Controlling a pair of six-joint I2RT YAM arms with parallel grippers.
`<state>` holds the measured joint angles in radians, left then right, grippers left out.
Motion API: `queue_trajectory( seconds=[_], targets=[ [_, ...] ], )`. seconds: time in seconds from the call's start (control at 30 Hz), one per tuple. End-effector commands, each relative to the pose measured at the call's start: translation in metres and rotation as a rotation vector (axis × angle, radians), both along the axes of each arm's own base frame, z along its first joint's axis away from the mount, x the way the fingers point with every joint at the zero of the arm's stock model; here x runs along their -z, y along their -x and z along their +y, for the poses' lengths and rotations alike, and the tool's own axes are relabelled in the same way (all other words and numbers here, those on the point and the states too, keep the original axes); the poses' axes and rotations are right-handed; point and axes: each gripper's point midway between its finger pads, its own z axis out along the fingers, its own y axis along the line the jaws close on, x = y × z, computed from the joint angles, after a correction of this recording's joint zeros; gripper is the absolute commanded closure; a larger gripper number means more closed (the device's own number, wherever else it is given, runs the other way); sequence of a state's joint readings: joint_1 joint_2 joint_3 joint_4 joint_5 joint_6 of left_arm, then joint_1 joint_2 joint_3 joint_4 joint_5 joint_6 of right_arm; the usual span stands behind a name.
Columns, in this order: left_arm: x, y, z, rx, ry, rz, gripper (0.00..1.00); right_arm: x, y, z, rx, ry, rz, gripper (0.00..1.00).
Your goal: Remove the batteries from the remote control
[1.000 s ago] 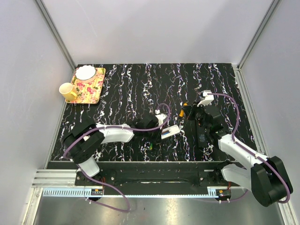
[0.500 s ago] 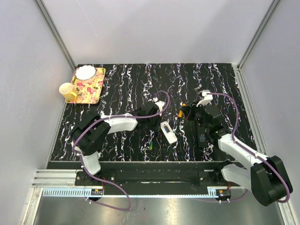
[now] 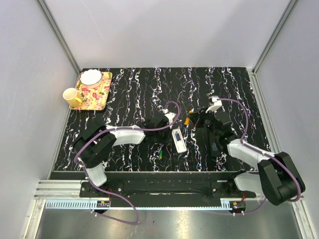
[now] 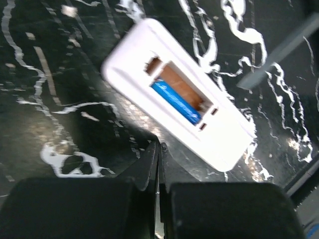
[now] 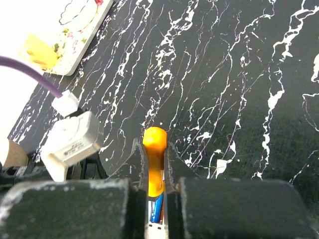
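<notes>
A white remote [image 3: 178,140] lies on the black marbled table with its back up and its battery bay open. In the left wrist view the remote [image 4: 219,139] holds one blue battery [image 4: 175,102] beside an empty slot. My left gripper [image 4: 159,148] is shut and empty, its tips just short of the remote; from above it [image 3: 167,129] sits left of the remote. My right gripper [image 5: 154,149] is shut on the orange handle of a slim tool, held above the table [image 3: 188,120]. A small green battery [image 3: 162,155] lies near the front edge.
A flowered tray [image 3: 94,92] with a white bowl [image 3: 90,77] and a yellow cup [image 3: 72,96] stand at the far left corner. A dark flat object [image 3: 214,147] lies under my right arm. The left wrist's camera box [image 5: 72,144] is close to the right fingers.
My left gripper let go of the white remote, which now lies flat, and drew back to the left. My right gripper moved slightly left with the orange-handled tool.
</notes>
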<state>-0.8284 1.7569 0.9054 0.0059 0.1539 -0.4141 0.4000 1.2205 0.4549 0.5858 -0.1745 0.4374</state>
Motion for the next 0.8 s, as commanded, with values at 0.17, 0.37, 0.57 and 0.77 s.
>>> queue_trajectory(
  seconds=[0.17,0.37,0.57,0.77],
  targets=[
    [-0.014,0.026,-0.042,0.056,0.116,0.023,1.00,-0.023,-0.006,-0.002,0.052,-0.146,-0.119,1.00],
    [-0.015,0.028,-0.046,0.044,0.126,0.024,1.00,-0.009,-0.006,-0.007,0.084,-0.135,-0.092,1.00],
    [-0.017,0.021,-0.027,0.006,0.074,-0.014,1.00,-0.010,-0.005,0.001,0.041,-0.110,-0.126,1.00],
    [-0.026,0.010,-0.004,-0.037,0.123,-0.013,1.00,-0.008,0.001,0.024,-0.022,-0.080,-0.181,1.00]
  ],
)
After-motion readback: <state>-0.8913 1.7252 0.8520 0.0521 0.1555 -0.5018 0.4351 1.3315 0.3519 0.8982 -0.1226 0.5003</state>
